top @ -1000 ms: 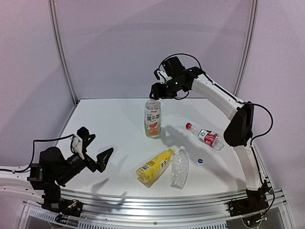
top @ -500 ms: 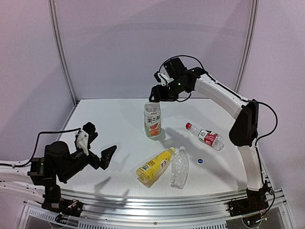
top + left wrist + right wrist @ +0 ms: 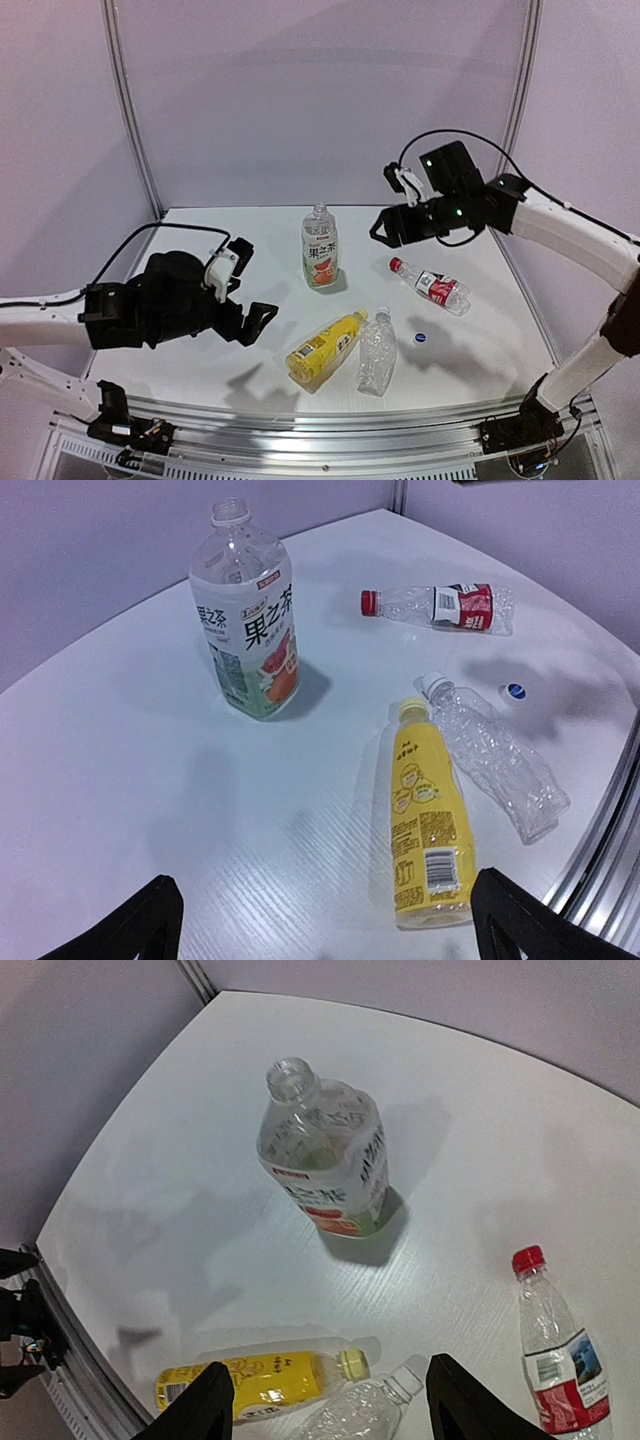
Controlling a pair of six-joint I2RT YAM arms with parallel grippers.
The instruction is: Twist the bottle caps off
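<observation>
Four bottles are shown spread over the white table (image 3: 215, 245), and one of the four caps is judged to be done. The fruit-label bottle (image 3: 320, 250) is stood upright near the far middle with its mouth bare, and a loose blue-and-white cap (image 3: 422, 338) is seen lying flat well apart from it, near the plain clear bottle (image 3: 376, 352). The other three bottles are laid on their sides, so their caps are judged reachable only from the side or once the bottles are lifted. The red-label bottle (image 3: 432, 287) is set to the right, its red cap (image 3: 395, 264) screwed on and pointed towards the fruit-label bottle. The yellow bottle (image 3: 325, 348) and the plain clear bottle are laid side by side near the front, touching or nearly so, with a yellow cap (image 3: 360, 316) and a pale cap (image 3: 382, 313) seen on their necks. The right gripper (image 3: 386, 228) is held in the air between the upright bottle and the red-label one, its fingers spread wide and nothing carried between them; it is judged to be placed for a descent on a capped bottle. The left gripper (image 3: 250, 285) is raised above the near left of the table, likewise parted and empty, with its camera aimed across all four bottles, a stance judged to suit steadying a bottle body while the other arm twists
</observation>
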